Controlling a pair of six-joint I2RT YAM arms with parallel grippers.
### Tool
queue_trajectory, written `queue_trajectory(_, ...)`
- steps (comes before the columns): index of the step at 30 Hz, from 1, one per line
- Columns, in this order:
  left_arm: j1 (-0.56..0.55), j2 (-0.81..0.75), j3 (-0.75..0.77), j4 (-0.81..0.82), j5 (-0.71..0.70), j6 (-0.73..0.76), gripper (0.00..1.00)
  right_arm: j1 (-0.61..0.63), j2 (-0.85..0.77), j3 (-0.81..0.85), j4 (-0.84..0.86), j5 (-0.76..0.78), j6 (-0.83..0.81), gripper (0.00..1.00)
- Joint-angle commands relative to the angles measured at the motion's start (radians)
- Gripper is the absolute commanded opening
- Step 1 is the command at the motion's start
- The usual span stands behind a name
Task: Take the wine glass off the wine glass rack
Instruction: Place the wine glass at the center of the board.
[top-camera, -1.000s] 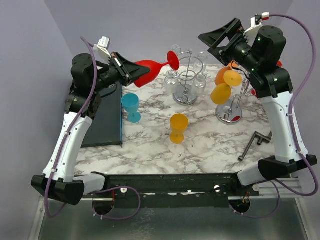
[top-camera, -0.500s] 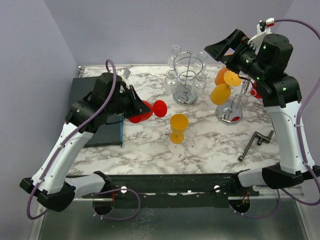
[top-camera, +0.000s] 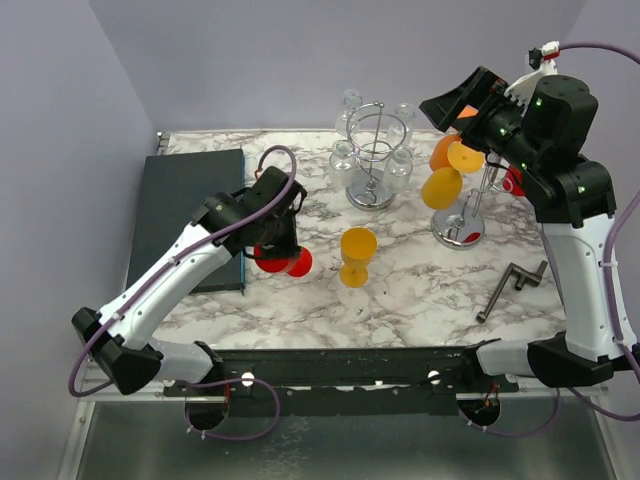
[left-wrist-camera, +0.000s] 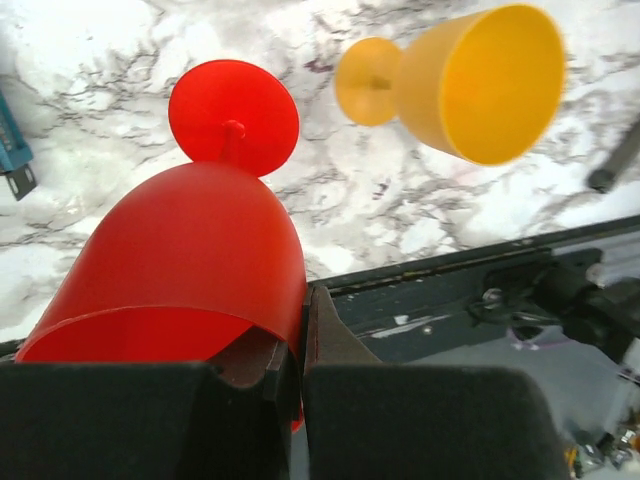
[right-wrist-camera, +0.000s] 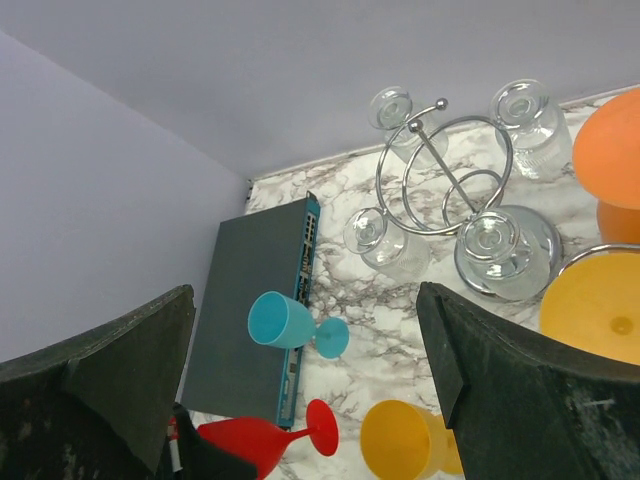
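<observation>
My left gripper (top-camera: 276, 246) is shut on the rim of a red wine glass (top-camera: 281, 262), which it holds low over the marble table (top-camera: 420, 290), left of centre. From the left wrist the red bowl (left-wrist-camera: 190, 260) fills the near view, with its foot (left-wrist-camera: 233, 110) pointing away and my left gripper (left-wrist-camera: 300, 320) pinching the rim. A chrome wine glass rack (top-camera: 460, 225) at the right carries orange and yellow glasses (top-camera: 442, 186). My right gripper (top-camera: 470, 100) hangs open, high above that rack and holding nothing. The right wrist view shows its open gripper (right-wrist-camera: 310, 380) over the scene.
A wire rack (top-camera: 375, 160) with clear glasses stands at the back middle. A yellow glass (top-camera: 357, 255) stands upright mid-table. A blue glass (right-wrist-camera: 285, 322) stands beside a dark flat box (top-camera: 185, 215). A metal crank (top-camera: 510, 288) lies at the right.
My left arm has swung from high at the back left down toward the near middle, carrying the red glass low over the table. The right arm has drifted slightly right, still open.
</observation>
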Motion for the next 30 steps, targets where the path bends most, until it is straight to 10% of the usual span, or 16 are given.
queue_trajectory(1,-0.003,0.07,-0.007,-0.042,-0.073,0.041,0.0,0.005,-0.033,-0.007,-0.047,0.055,-0.042,1.0)
queue_trajectory(22,0.089,0.315,-0.039,0.016,0.024,0.206,0.0,0.005,-0.096,-0.084,-0.087,0.078,-0.086,1.0)
queue_trajectory(30,0.11,0.327,-0.041,0.027,0.03,0.232,0.15,0.005,-0.105,-0.093,-0.094,0.081,-0.089,1.0)
